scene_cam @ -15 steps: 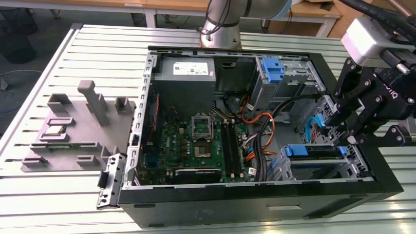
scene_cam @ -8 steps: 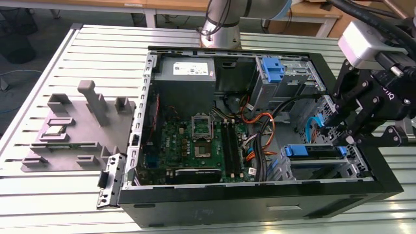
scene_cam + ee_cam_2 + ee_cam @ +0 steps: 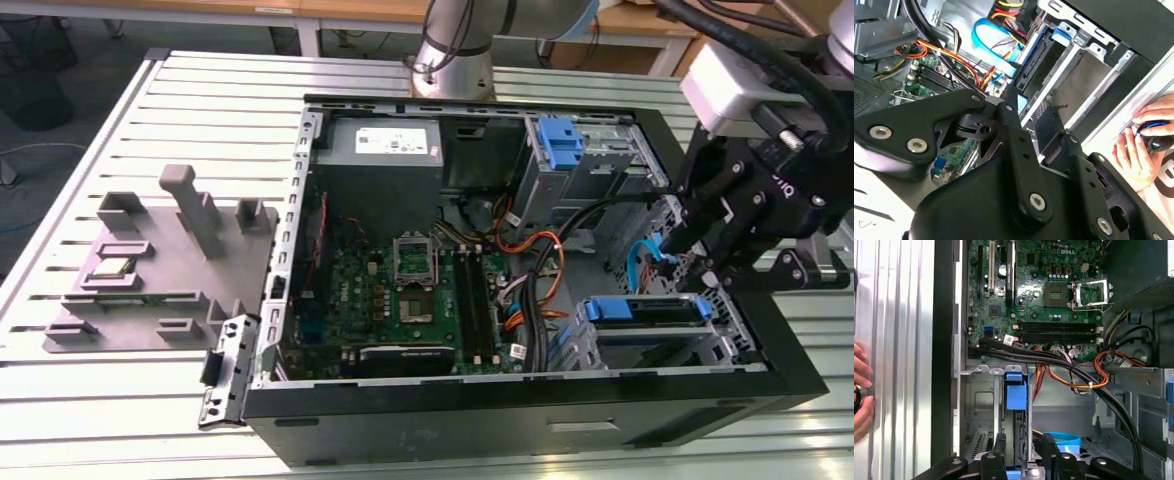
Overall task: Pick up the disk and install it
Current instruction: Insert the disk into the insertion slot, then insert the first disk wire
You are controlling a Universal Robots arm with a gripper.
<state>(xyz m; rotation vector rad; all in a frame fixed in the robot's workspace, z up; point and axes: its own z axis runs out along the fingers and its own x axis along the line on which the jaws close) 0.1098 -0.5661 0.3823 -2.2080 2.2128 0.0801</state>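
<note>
- The slatted metal table (image 3: 120, 130) carried everything, with a grey fixture block (image 3: 147, 270) lying at the exterior view's left.
- The open computer case (image 3: 534, 420) took up the middle of the exterior view. Its motherboard (image 3: 400, 290) lay bare at centre and the grey power-supply box (image 3: 380, 150) sat toward the top.
- The gripper (image 3: 694, 275) hung over the case at the exterior view's right, low over the drive cage (image 3: 587, 345) in the lower right corner of the case. Whether it was clamped on anything or standing free could not be told from any view.
- The disk (image 3: 645, 310) stood on edge in that cage, its blue rail uppermost. In the exterior view its long axis ran across the frame, left to right.
- The disk lay just below the gripper and slightly toward the exterior view's left, so the gripper stood at the disk's right-hand end. In the first wrist view the disk (image 3: 1015, 395) ran straight away from the gripper (image 3: 1024, 462), which looked lined up with its long axis. Contact between the two was not clear.
- A person's hand (image 3: 1139, 150) rested outside the case wall, well apart from the disk.
</note>
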